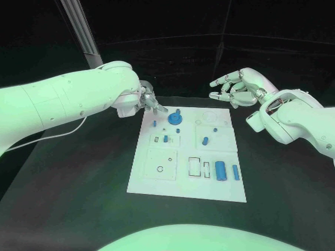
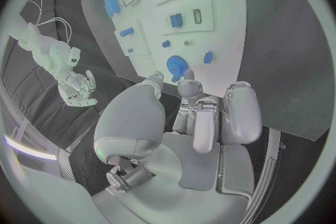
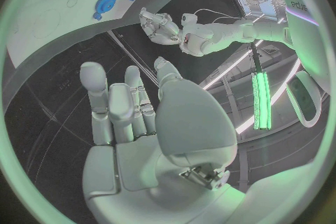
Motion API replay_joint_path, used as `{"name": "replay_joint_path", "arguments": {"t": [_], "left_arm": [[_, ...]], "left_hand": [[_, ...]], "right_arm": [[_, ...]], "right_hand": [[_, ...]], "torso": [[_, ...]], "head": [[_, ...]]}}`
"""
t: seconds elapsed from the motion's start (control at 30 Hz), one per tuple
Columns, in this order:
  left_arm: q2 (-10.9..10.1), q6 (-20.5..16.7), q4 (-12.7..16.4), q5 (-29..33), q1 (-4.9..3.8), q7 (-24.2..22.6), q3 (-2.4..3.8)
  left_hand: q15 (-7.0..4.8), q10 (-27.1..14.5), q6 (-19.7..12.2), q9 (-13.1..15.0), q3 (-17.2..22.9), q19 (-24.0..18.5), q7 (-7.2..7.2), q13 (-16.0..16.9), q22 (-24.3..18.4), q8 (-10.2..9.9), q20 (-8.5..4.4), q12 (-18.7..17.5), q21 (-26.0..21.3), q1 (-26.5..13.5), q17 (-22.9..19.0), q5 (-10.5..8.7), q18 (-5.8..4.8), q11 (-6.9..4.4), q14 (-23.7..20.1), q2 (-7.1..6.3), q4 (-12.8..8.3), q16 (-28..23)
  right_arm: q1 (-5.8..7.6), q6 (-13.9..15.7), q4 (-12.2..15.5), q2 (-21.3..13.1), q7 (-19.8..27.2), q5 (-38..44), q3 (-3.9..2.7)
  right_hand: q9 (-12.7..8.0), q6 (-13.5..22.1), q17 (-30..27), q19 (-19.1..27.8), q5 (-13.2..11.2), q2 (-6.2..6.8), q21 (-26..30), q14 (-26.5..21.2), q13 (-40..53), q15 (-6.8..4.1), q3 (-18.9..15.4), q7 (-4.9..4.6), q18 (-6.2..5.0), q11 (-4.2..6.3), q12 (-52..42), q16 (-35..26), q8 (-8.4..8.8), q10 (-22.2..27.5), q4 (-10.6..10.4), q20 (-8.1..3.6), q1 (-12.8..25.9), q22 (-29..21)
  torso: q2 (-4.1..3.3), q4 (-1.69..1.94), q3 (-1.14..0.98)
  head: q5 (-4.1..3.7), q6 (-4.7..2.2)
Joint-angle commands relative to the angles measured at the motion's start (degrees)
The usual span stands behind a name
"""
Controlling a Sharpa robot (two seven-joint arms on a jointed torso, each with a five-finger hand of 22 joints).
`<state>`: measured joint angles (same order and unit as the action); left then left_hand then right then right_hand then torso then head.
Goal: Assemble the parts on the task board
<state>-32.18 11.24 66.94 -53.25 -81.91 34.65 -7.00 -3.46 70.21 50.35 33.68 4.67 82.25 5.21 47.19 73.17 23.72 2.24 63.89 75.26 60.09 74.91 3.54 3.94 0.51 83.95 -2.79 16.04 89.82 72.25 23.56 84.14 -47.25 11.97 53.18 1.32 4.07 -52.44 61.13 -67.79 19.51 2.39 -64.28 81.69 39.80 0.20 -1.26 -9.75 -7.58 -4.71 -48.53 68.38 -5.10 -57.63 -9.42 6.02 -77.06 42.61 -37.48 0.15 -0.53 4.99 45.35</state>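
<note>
The white task board [image 1: 159, 180] lies in the middle of the table. A blue gear [image 1: 174, 117] sits near its far edge, with small blue parts [image 1: 205, 140] around it. Two longer blue pieces [image 1: 221, 170] rest at the near right. My left hand [image 1: 147, 99] hovers at the board's far left corner, fingers pointing toward the gear and holding nothing. In the left wrist view its fingertips [image 2: 187, 87] stop just short of the gear [image 2: 176, 65]. My right hand [image 1: 239, 86] is raised beyond the board's far right corner, fingers spread and empty.
Black table surrounds the board on all sides. A metal post [image 1: 80, 29] stands at the far left behind my left arm. The board has several empty cut-outs, such as the two round holes in the square plate [image 1: 162, 164] at the near left.
</note>
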Motion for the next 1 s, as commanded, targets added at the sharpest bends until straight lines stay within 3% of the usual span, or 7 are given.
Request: {"name": "replay_joint_path", "arguments": {"t": [0.03,0.23,0.57,0.77,0.83,1.0], "left_arm": [[1.70,6.64,-3.06,1.52,-0.34,-0.26,0.02],[4.81,9.27,-8.53,-1.35,-0.07,-1.14,-0.15],[7.78,10.05,-14.61,-5.51,1.65,-2.21,-0.31],[8.32,10.35,-15.92,-6.89,2.56,-2.86,-0.31],[8.50,10.45,-16.25,-7.08,2.79,-2.99,-0.31],[8.79,10.35,-16.74,-7.27,3.12,-3.12,-0.31]], "left_hand": [[0.33,-0.22,-0.19,-0.30,-0.34,0.06,-0.01,0.00,-0.01,-0.27,0.58,-0.13,-0.33,0.57,15.09,0.34,0.32,0.22,6.05,0.12,0.02,0.18],[0.16,0.01,2.08,-0.73,-1.96,0.17,-0.54,0.47,0.24,0.71,0.67,0.45,-0.19,1.12,15.09,0.10,0.35,-0.12,6.05,0.81,0.26,0.18],[0.01,0.09,2.68,-0.79,-2.78,0.27,-0.75,0.62,0.43,1.17,0.57,0.64,-0.04,1.00,15.09,0.01,0.32,-0.29,6.05,1.20,0.44,0.18],[-0.04,0.13,2.86,-0.81,-3.11,0.27,-0.81,0.71,0.41,1.33,0.52,0.74,-0.07,0.90,15.09,0.00,0.32,-0.35,6.05,1.38,0.47,0.18],[-0.05,0.13,2.91,-0.82,-3.18,0.33,-0.82,0.71,0.56,1.37,0.51,0.74,0.06,0.90,15.09,0.00,0.29,-0.36,6.05,1.41,0.47,0.18],[-0.07,0.15,2.96,-0.82,-3.27,0.37,-0.84,0.75,0.63,1.43,0.50,0.78,0.12,1.00,15.09,0.01,0.27,-0.38,6.05,1.46,0.39,0.18]], "right_arm": [[0.11,-0.36,-0.07,0.24,0.20,-0.16,-0.05],[0.10,-0.45,-0.31,0.58,0.24,-0.16,-0.05],[0.10,-0.47,-0.37,0.74,0.18,-0.16,-0.05],[0.10,-0.68,-0.43,0.79,0.01,-0.16,-0.05],[0.10,-0.69,-0.43,0.80,-0.01,-0.16,-0.05],[0.10,-0.71,-0.44,0.87,-0.03,-0.16,-0.05]], "right_hand": [[-0.02,0.38,0.06,0.30,0.13,0.00,0.34,-0.32,-0.05,-0.04,-0.27,0.06,-1.10,0.04,-0.11,-0.18,-0.01,0.43,-0.16,0.16,0.27,0.01],[-0.02,0.38,0.09,0.29,0.13,-0.04,0.34,-0.31,-0.07,-0.04,-0.29,0.06,-1.09,0.04,-0.13,-0.15,-0.01,0.43,-0.19,0.16,0.27,0.02],[-0.02,0.38,0.09,0.29,0.13,-0.04,0.34,-0.31,-0.07,-0.04,-0.29,0.06,-1.09,0.04,-0.13,-0.15,-0.01,0.43,-0.19,0.16,0.27,0.02],[-0.02,0.39,0.11,0.27,0.16,-0.14,0.38,-0.29,-0.14,-0.06,-0.26,0.08,-1.11,0.08,-0.22,-0.12,-0.02,0.43,-0.12,0.16,-0.07,-0.01],[-0.02,0.39,0.11,0.27,0.16,-0.14,0.38,-0.29,-0.14,-0.06,-0.26,0.08,-1.11,0.08,-0.22,-0.12,-0.02,0.43,-0.12,0.16,-0.07,-0.01],[-0.02,0.39,0.11,0.27,0.16,-0.14,0.38,-0.29,-0.14,-0.06,-0.26,0.08,-1.11,0.08,-0.22,-0.12,-0.02,0.43,-0.12,0.16,-0.07,-0.01]], "torso": [[-0.14,-0.14,0.02],[-0.42,-0.31,0.18],[-0.58,-0.45,0.19],[-0.59,-0.48,0.29],[-0.52,-0.38,0.17],[-0.53,-0.41,0.18]], "head": [[0.01,-0.18],[0.12,-0.43],[0.47,-0.44],[0.66,-0.52],[0.62,-0.44],[0.65,-0.40]]}}
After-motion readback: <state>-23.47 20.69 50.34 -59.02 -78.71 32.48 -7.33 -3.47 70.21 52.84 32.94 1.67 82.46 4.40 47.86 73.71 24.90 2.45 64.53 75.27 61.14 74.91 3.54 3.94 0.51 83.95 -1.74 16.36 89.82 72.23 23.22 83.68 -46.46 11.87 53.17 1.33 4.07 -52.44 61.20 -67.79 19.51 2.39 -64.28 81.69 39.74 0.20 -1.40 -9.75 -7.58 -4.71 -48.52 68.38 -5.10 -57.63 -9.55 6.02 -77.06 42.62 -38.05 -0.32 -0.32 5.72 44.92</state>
